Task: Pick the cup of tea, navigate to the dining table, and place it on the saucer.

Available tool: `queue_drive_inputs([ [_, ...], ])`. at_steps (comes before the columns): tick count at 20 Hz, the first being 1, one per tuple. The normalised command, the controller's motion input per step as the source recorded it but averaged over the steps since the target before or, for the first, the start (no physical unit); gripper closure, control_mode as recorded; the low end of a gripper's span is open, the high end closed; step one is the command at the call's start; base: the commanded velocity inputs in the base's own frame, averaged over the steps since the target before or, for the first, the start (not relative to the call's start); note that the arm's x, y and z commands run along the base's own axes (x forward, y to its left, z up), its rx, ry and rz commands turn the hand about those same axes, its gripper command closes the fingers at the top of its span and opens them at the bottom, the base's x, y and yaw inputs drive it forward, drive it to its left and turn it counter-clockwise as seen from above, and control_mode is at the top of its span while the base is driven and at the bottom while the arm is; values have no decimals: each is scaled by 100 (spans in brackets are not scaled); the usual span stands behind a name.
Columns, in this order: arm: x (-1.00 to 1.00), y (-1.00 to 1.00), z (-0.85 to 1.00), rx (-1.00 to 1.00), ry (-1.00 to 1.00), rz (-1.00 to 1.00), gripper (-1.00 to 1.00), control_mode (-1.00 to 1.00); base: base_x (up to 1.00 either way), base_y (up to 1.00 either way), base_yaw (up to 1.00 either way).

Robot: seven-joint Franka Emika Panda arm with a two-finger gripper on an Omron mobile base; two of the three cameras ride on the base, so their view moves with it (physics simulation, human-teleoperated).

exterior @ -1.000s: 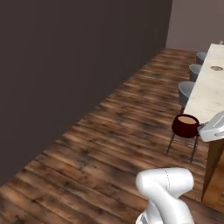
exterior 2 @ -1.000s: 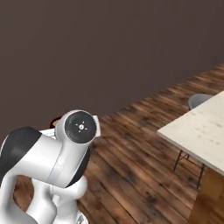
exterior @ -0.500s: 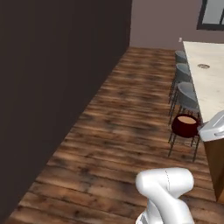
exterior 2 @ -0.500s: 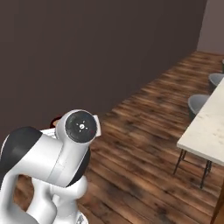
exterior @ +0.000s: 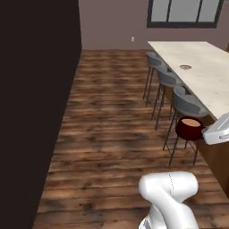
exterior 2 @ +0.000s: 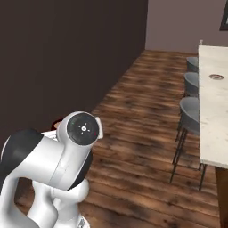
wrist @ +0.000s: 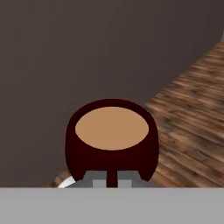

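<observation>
The cup of tea (exterior: 189,128) is a dark maroon round cup full of tan liquid, held upright in the air over the wooden floor. My gripper (exterior: 204,133) is shut on its right side. In the hand view the cup of tea (wrist: 111,139) sits just past my gripper (wrist: 112,183), whose jaws pinch the near side. The dining table (exterior: 210,71) has a long cream stone top running along the right. On it, further along, lies the small round saucer (exterior: 185,67). From the right base view the saucer (exterior 2: 216,77) rests on the dining table (exterior 2: 213,120).
Three grey stools (exterior: 187,105) line the near side of the table, one right behind the cup. A tall dark wall (exterior: 36,89) runs along the left. Open wooden floor (exterior: 112,134) lies between them. A window (exterior: 183,11) is in the far wall.
The whole picture has swung as the base turned: the table, stools and saucer have come further into view. The cup stays held in the shut gripper.
</observation>
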Motion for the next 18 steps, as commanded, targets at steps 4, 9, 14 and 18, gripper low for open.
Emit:
queue_drive_inputs([
  [4,0,0,0,0,0,0,100,100,100,94,-54],
  [9,0,0,0,0,0,0,100,100,100,94,-53],
  [14,0,0,0,0,0,0,100,100,100,95,-54],
  [18,0,0,0,0,0,0,100,100,100,94,-55],
])
